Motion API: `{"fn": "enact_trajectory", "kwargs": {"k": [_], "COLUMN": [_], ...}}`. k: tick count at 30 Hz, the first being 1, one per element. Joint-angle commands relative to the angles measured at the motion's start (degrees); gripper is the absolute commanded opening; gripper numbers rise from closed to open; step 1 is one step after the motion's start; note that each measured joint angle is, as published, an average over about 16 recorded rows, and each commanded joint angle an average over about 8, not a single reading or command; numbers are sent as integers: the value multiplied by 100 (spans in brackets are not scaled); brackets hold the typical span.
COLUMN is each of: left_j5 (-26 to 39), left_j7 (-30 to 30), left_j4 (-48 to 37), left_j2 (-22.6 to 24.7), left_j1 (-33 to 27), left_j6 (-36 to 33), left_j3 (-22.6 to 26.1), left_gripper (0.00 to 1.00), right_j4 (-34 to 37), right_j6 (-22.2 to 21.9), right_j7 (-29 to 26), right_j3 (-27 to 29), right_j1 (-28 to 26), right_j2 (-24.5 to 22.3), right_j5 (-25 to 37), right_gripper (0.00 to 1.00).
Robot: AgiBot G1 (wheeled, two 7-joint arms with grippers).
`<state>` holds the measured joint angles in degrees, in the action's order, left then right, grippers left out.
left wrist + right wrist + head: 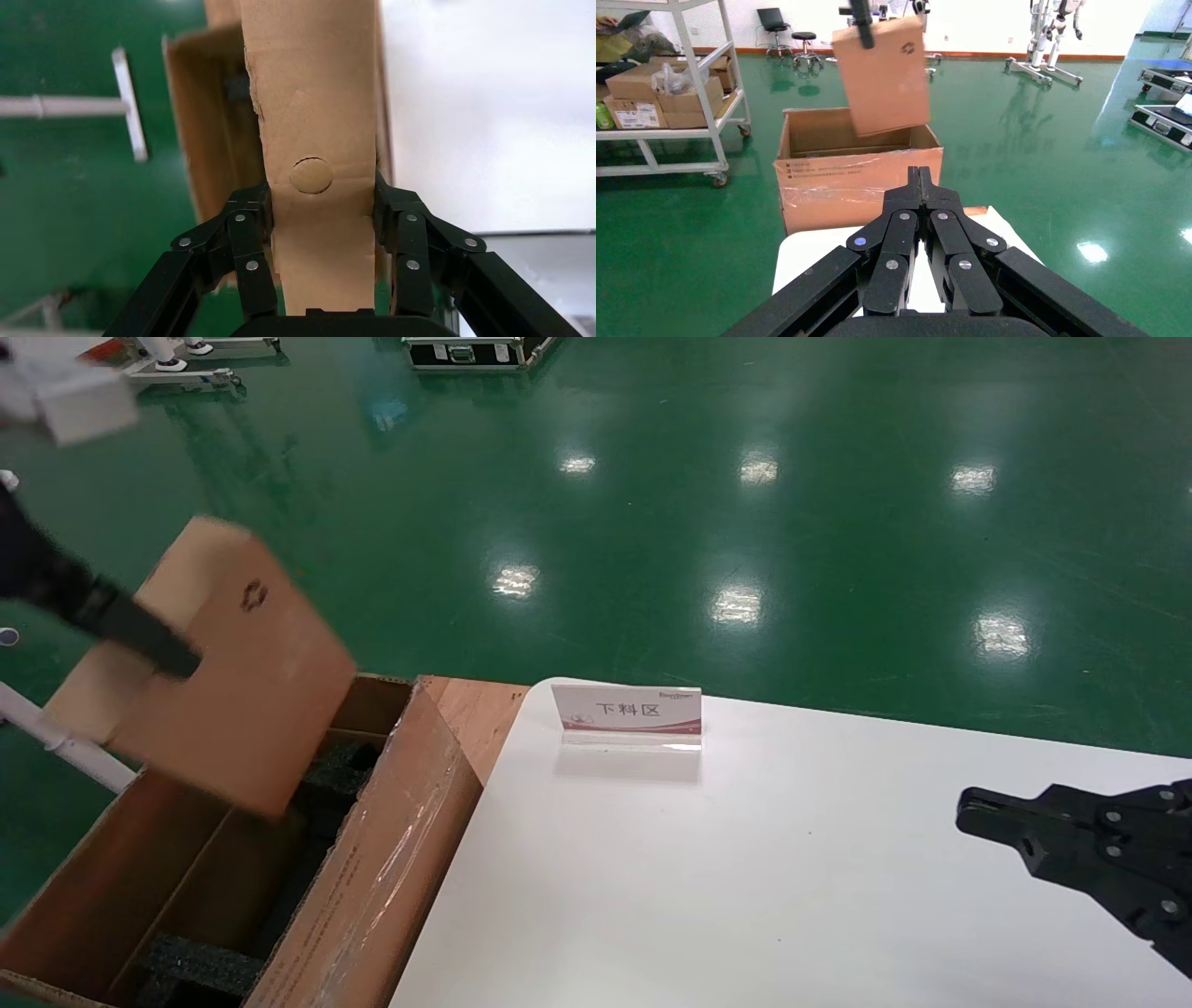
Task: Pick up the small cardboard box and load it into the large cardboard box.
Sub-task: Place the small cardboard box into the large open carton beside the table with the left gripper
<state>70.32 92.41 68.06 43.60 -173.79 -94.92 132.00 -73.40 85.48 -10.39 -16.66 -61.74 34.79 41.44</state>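
Observation:
My left gripper point(177, 658) is shut on the small cardboard box point(233, 672) and holds it tilted in the air above the open large cardboard box point(391, 859). The recycling symbol shows on the small box's face. In the left wrist view the fingers point(249, 225) clamp the small cardboard box point(320, 126) by its narrow sides, and the large cardboard box point(204, 140) lies beneath. Black foam blocks point(200, 966) sit inside the big carton. My right gripper point(968, 808) is shut and empty over the white table. The right wrist view shows the right gripper point(918, 172), the small cardboard box point(884, 77) and the large cardboard box point(856, 189).
The white table point(792, 877) carries a small sign stand point(626, 714) near its far edge. A wooden board point(475, 710) lies between table and carton. A white pipe frame point(56, 738) stands left of the carton. A shelf cart point(666, 91) with boxes stands farther off.

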Motion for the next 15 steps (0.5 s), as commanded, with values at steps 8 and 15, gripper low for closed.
{"fn": "enact_trajectory", "kwargs": {"k": [8, 15], "left_j5": [-122, -42], "left_j7": [-481, -680], "left_j4": [-144, -39], "left_j2": [-418, -738], "left_j1": [6, 21], "left_j6": [24, 49], "left_j3": [636, 809], "left_gripper": [0, 0], "right_j4": [0, 0], "right_j6": [-1, -2], "right_j7": [2, 3], "right_j3": [-3, -6], "right_j1": [-1, -1], "right_j2": [-1, -2], "right_j5": [-2, -4], "right_gripper": [100, 100]}}
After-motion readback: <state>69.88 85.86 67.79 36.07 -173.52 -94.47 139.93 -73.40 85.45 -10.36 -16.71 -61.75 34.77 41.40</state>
